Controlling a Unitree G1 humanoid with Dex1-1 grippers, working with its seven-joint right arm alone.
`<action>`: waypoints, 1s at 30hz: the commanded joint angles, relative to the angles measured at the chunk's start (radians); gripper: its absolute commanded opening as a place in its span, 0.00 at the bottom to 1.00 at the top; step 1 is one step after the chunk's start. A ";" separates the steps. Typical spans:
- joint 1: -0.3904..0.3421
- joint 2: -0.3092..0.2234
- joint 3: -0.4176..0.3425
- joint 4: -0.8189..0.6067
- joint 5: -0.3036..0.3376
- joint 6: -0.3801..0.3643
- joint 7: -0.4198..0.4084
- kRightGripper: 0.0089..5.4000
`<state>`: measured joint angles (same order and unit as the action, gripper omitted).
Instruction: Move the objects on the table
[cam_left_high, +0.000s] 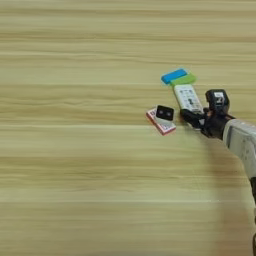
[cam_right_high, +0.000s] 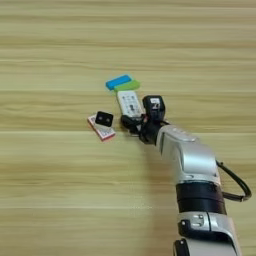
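Observation:
The white button remote (cam_right_high: 129, 102) lies at a slant on the table (cam_right_high: 50, 175). Its far end touches a green block (cam_right_high: 127, 86), which lies beside a blue block (cam_right_high: 118, 81). To the left, the black square block (cam_right_high: 104, 118) rests on the flat white box with red edging (cam_right_high: 101, 128). My right gripper (cam_right_high: 141, 113) is open at the remote's near end. One black finger (cam_right_high: 129, 121) reaches across the remote just short of that end and the other (cam_right_high: 154, 104) stands to its right. I cannot tell if either touches the remote. The same group shows in the left eye view, with the remote (cam_left_high: 187, 97) and the gripper (cam_left_high: 201, 108).
My silver forearm (cam_right_high: 192, 160) comes up from the bottom right, with a black cable (cam_right_high: 235, 182) looping off its right side. Bare wood stretches left of the box and across the near and far table.

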<state>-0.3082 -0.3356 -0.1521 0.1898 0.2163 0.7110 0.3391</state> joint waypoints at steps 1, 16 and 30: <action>-0.024 -0.024 0.002 -0.108 -0.002 -0.042 0.005 0.70; 0.046 0.000 -0.095 -0.377 -0.014 -0.073 -0.108 0.99; -0.068 0.060 -0.182 -0.063 -0.103 -0.540 -0.337 0.99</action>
<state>-0.2931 -0.2525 -0.3302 0.1200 0.1259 0.2648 0.0144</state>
